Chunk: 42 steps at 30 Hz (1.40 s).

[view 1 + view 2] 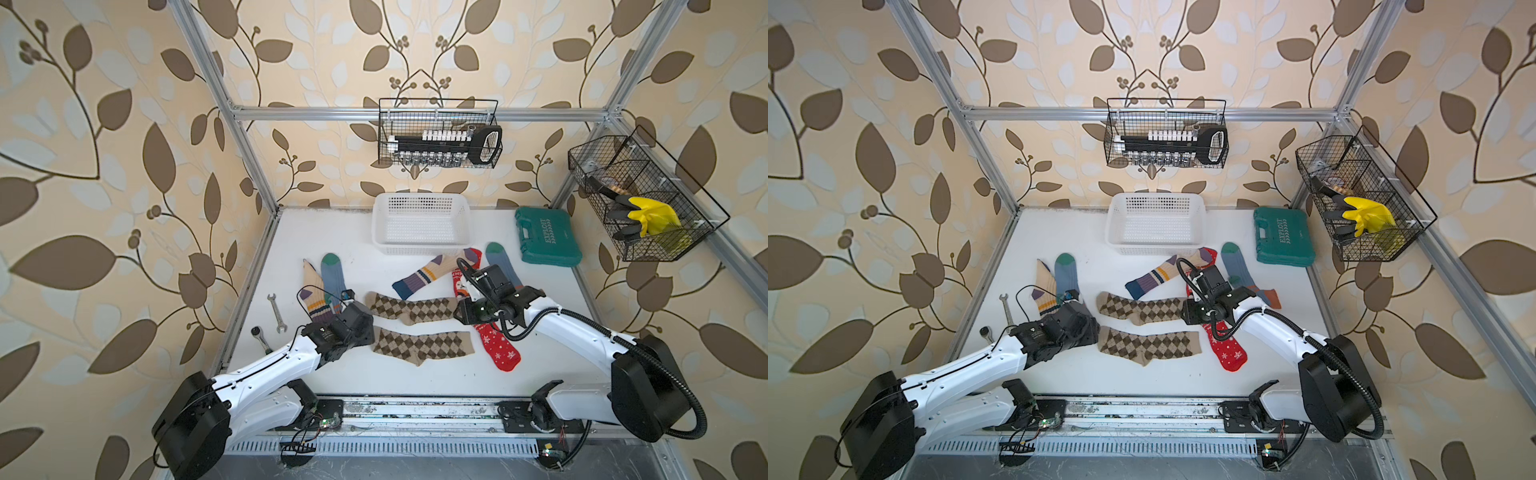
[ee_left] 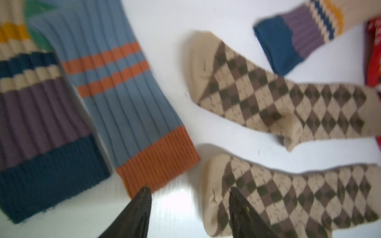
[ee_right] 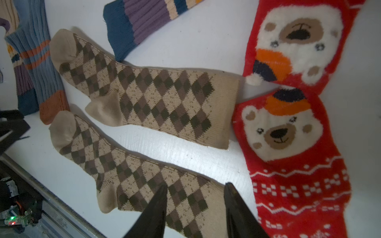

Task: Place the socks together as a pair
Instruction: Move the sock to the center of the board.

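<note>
On the white tabletop (image 1: 357,274), two brown-tan argyle knit socks (image 1: 419,345) lie parallel, seemingly already paired, so the left gripper (image 2: 189,188) and right gripper (image 3: 195,185) hover part-open and empty at either end.

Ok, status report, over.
Left pincer, right pincer open, empty. Near brown-tan argyle sock flat, beside far brown-tan argyle sock, apart. Red bear-print sock crowds far cuff.

Bright, even light; left wrist view blurred, top views warped at edges.
</note>
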{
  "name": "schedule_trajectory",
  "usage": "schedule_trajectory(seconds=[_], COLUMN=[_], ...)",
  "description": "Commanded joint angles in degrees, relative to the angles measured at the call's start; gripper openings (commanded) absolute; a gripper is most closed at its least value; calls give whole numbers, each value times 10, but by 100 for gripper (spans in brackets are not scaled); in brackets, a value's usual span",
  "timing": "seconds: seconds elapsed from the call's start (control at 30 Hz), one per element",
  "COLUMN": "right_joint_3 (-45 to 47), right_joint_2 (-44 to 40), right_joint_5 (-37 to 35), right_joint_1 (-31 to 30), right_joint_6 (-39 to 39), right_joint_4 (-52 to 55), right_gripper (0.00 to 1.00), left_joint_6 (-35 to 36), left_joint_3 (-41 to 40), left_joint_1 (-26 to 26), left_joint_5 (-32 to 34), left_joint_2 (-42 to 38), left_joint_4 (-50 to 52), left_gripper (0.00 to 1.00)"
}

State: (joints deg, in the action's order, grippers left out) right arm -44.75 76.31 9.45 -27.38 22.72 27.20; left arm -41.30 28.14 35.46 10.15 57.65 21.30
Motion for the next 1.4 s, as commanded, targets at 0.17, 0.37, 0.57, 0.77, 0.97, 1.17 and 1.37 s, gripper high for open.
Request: schedule_trajectory(seconds=[0.17, 0.37, 0.57, 0.77, 0.97, 1.17, 1.37], right_joint_3=[9, 46, 35, 28, 37, 53, 30], right_joint_2=[36, 43, 80, 124, 121, 110, 29], right_joint_5=[-2, 92, 101, 120, 114, 123, 31], right_joint_1=[32, 134, 148, 160, 215, 273, 205], right_joint_6=[8, 15, 15, 20, 36, 42, 2], right_joint_4=[-25, -84, -91, -104, -112, -124, -63], right_gripper=[45, 44, 44, 44, 38, 37, 36], left_joint_6=[39, 41, 63, 76, 90, 99, 111], left_joint_3=[42, 38, 35, 53, 59, 57, 60], left_joint_1=[-131, -189, -259, -318, -348, -356, -236], left_joint_5=[-95, -145, -153, -173, -166, -170, -92], left_joint_2=[69, 147, 175, 180, 169, 148, 52], left_joint_4=[-66, -126, -134, -130, -114, -101, -65], left_gripper=[62, 58, 56, 56, 56, 57, 63])
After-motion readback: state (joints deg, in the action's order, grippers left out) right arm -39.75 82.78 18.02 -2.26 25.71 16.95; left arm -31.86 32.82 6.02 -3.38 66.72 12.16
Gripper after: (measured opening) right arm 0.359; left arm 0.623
